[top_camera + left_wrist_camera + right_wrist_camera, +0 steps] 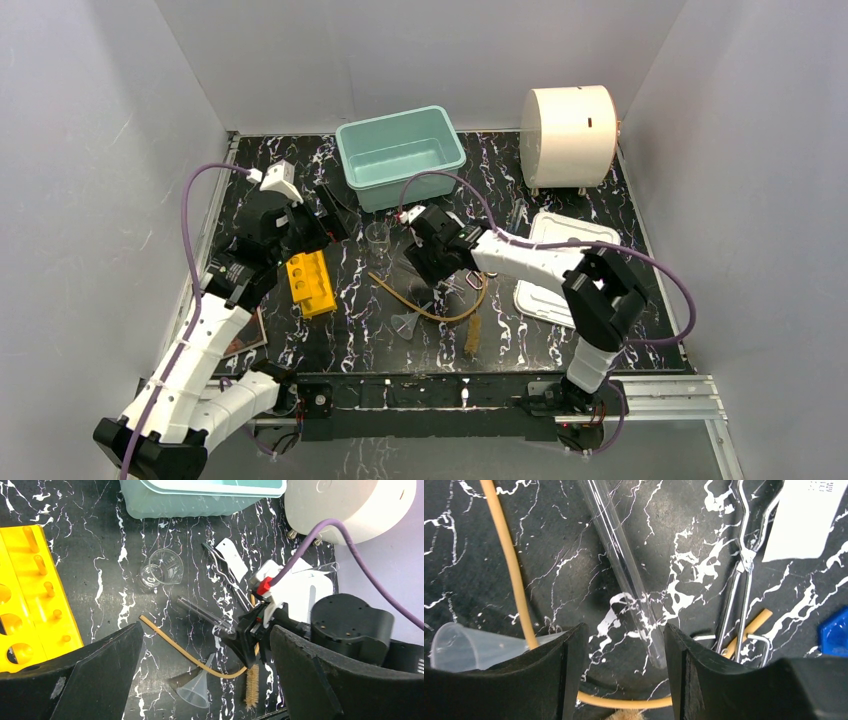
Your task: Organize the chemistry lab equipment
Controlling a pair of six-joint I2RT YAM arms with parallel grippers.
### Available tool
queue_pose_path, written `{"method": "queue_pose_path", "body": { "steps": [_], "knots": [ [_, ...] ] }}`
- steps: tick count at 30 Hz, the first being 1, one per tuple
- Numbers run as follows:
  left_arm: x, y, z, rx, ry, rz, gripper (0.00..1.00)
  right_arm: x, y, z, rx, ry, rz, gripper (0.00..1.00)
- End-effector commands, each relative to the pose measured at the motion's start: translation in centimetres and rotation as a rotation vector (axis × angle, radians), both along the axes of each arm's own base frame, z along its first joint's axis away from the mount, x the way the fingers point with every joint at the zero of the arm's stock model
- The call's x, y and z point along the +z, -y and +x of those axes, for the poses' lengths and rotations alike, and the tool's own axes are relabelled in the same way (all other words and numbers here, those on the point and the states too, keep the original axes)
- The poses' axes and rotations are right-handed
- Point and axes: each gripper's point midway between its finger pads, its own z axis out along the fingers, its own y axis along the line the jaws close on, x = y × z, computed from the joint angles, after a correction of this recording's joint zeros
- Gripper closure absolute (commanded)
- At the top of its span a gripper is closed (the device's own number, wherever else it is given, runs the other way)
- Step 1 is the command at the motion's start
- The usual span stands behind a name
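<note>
The right fingers (566,675) are hovering open and empty over the glass tube (624,575); light, slippery and fragile, it is needing a gentle mid-length pinch.

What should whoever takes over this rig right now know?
Left gripper: open, holding nothing, above the table near the rack.
Right gripper: open, low over a glass tube, not closed on it.
Beaker, funnel, rubber tube, tongs, brush and blue cap sit loose on the table.
Done: nothing visible in the bin.
Left: everything; the glass tube looks like the likely next pick.
</note>
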Motion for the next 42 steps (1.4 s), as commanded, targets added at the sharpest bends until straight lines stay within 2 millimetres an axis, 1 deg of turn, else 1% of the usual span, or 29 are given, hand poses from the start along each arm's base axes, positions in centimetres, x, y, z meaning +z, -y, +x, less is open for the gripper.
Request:
{"method": "queue_pose_path", "body": {
  "steps": [1, 6, 8, 10, 12, 16, 19, 22, 26, 29, 32, 35, 36, 39, 42],
  "knots": [
    [1.4, -0.5, 0.2, 0.019, 0.033, 0.000, 0.02, -0.7, -1.1, 1.3, 0.037, 0.043, 0.005, 0.35],
    [1.5, -0.7, 0.2, 0.029, 0.039, 0.002, 0.02, -2.6, -1.2, 1.9, 0.034, 0.040, -0.024, 0.37],
    [1.4, -0.7, 0.2, 0.030, 0.035, 0.003, 0.02, -3.3, -1.2, 2.1, 0.044, 0.029, -0.029, 0.43],
    [1.3, -0.8, 0.1, 0.036, 0.027, 0.001, 0.02, -4.4, -1.3, 1.6, 0.082, -0.008, -0.034, 0.50],
    [1.1, -0.9, 0.2, 0.045, 0.021, 0.002, 0.02, -5.1, -1.0, 1.1, 0.114, -0.030, -0.052, 0.54],
    [1.2, -0.9, 0.0, 0.050, 0.015, -0.002, 0.02, -5.8, -0.5, 0.4, 0.180, -0.047, -0.072, 0.58],
    [1.0, -0.9, -0.2, 0.048, 0.004, -0.005, 0.02, -6.2, -0.4, 0.2, 0.219, -0.049, -0.083, 0.60],
    [0.6, -0.9, -0.5, 0.052, -0.014, -0.017, 0.02, -6.7, -0.3, 0.3, 0.251, -0.043, -0.098, 0.70],
    [-0.5, -1.2, -0.9, 0.102, -0.059, -0.053, 0.02, -6.4, -0.3, 0.7, 0.248, -0.014, -0.092, 0.75],
    [-1.6, -1.3, -1.4, 0.141, -0.107, -0.096, 0.02, -5.7, -0.6, 0.8, 0.240, 0.009, -0.064, 0.76],
    [-3.1, -1.1, -1.9, 0.177, -0.171, -0.148, 0.02, -4.9, -0.6, 1.0, 0.230, 0.033, -0.035, 0.76],
    [-4.4, 0.2, -1.9, 0.140, -0.208, -0.192, 0.04, -4.1, -0.6, 0.9, 0.214, 0.035, 0.013, 0.76],
    [-4.6, 1.2, -2.0, 0.089, -0.223, -0.213, 0.05, -4.0, -0.6, 0.8, 0.205, 0.035, 0.028, 0.76],
    [-5.6, 2.4, -1.4, 0.047, -0.273, -0.225, 0.04, -3.4, -0.1, 0.8, 0.170, 0.039, 0.069, 0.76],
    [-6.3, 3.7, -0.7, 0.009, -0.312, -0.242, 0.04, -2.7, 0.3, 1.2, 0.133, 0.064, 0.096, 0.77]
  ]
}}
